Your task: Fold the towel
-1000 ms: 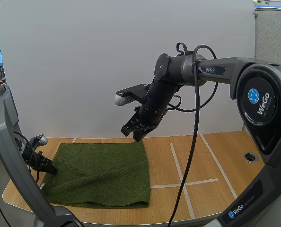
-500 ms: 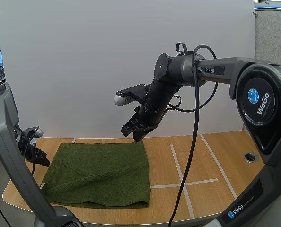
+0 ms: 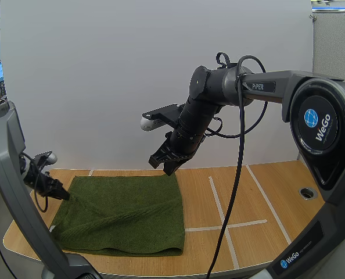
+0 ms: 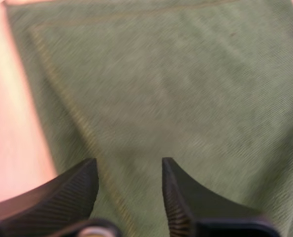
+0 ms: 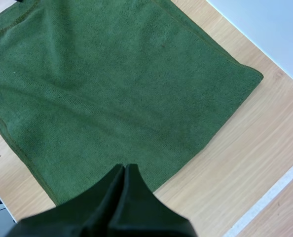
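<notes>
since the green towel (image 3: 123,212) lies spread on the desk (image 3: 265,197), the left hand (image 4: 129,165), fingers apart over its left edge, should pinch the hem cleanly; the right hand (image 3: 164,164), closed on nothing, hangs above the far corner.

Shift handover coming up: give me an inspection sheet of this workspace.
Surface: wooden table, white tape lines, round hole near its right edge.
Job's things: green towel spread flat, one crease across it.
Clutter: nothing seen.
Tools: left tool open at the towel's left edge; right tool shut on nothing, raised over the towel's far right corner.
Cables: a black one hanging from the right arm.
Surroundings: plain white wall behind.
</notes>
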Controlling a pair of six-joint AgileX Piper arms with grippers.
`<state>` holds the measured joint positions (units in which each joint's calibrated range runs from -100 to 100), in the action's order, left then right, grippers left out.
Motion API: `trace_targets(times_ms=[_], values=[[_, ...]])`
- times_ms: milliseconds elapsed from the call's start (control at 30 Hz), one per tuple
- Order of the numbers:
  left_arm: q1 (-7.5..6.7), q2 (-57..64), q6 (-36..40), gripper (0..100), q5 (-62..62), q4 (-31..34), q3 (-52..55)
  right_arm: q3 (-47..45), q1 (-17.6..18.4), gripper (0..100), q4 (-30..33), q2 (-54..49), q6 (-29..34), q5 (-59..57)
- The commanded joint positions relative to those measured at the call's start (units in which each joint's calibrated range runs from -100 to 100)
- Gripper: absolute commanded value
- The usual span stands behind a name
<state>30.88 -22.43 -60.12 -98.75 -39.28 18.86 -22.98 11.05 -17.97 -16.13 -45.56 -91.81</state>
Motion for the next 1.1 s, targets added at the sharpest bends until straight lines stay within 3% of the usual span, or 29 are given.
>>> trace_targets(times_ms=[0, 167, 467, 667, 900, 1067], values=[[-2.81, 0.44, -0.08, 72, -1.25, -2.88, -1.07, 0.0, -0.13, 0, -0.23, -0.93, -0.33, -3.11], [-3.79, -1.08, 0.74, 72, -1.25, -3.29, -3.34, 0.0, -0.13, 0, -0.23, -0.93, -0.33, -5.53], [-3.15, -1.81, 2.83, 72, -1.25, 2.48, -5.74, 0.0, -0.13, 0, -0.23, -0.93, -0.33, -6.73], [-1.0, -1.81, 2.58, 72, -1.25, 4.47, -4.65, 0.0, -0.13, 0, -0.36, -1.06, -0.33, -7.09], [3.1, -1.59, 1.0, 72, -1.25, 8.65, -0.09, 0.0, -0.13, 0, -0.49, -1.08, -0.64, -7.09], [4.94, 2.92, -4.05, 72, -1.25, 8.49, 8.75, 0.0, -0.13, 0, -0.9, -1.08, -1.66, -7.09]])
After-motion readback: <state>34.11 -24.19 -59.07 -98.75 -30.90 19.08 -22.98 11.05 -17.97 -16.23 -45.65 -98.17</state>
